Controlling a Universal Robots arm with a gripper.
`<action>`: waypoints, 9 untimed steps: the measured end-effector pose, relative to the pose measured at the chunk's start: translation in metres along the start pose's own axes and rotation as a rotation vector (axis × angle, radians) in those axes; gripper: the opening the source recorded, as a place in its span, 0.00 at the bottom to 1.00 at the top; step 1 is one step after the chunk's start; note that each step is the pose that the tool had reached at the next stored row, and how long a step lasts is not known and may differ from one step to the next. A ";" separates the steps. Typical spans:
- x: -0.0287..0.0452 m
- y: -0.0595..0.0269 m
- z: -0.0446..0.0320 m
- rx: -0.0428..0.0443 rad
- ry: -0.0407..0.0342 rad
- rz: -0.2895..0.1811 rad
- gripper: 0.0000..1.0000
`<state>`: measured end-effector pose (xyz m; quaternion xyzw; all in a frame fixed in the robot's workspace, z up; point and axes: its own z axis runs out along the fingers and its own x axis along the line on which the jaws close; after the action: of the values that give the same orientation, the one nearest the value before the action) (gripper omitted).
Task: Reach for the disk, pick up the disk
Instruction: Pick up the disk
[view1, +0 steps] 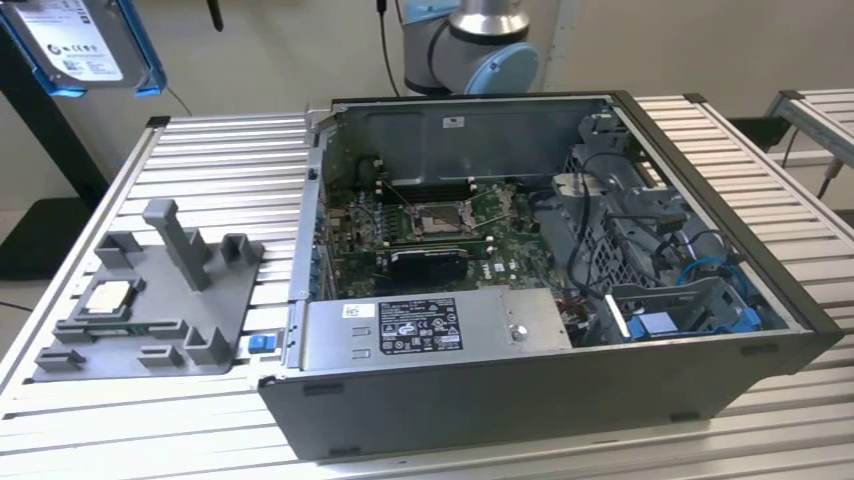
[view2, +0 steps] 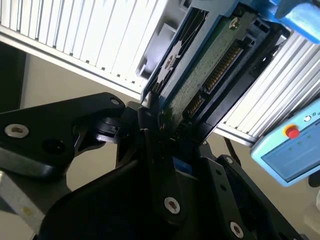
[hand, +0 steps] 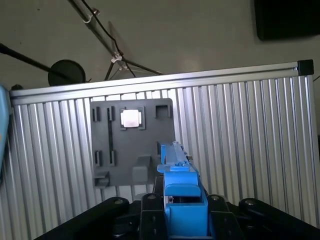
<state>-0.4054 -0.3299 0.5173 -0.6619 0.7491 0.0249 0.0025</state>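
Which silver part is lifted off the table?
The disk, in its blue frame, held aloft by the gripper; the small square chip lies on the grey fixture.

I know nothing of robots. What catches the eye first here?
An open computer case fills the middle of the table, circuit board bare. At the exterior view's top left the disk, silver in a blue frame, hangs in the air. In the first wrist view the gripper clamps it, a grey tray below.

Open computer case (view1: 534, 400) (grey fixture (view1: 160, 300) beside)
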 end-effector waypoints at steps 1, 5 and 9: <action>-0.0002 -0.0022 -0.0001 0.0000 0.0000 0.000 0.00; -0.0015 -0.0122 -0.0003 0.0000 -0.0001 0.000 0.00; -0.0028 -0.0230 -0.0007 0.0000 -0.0001 0.000 0.00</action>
<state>-0.3821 -0.3299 0.5173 -0.6620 0.7491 0.0249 0.0025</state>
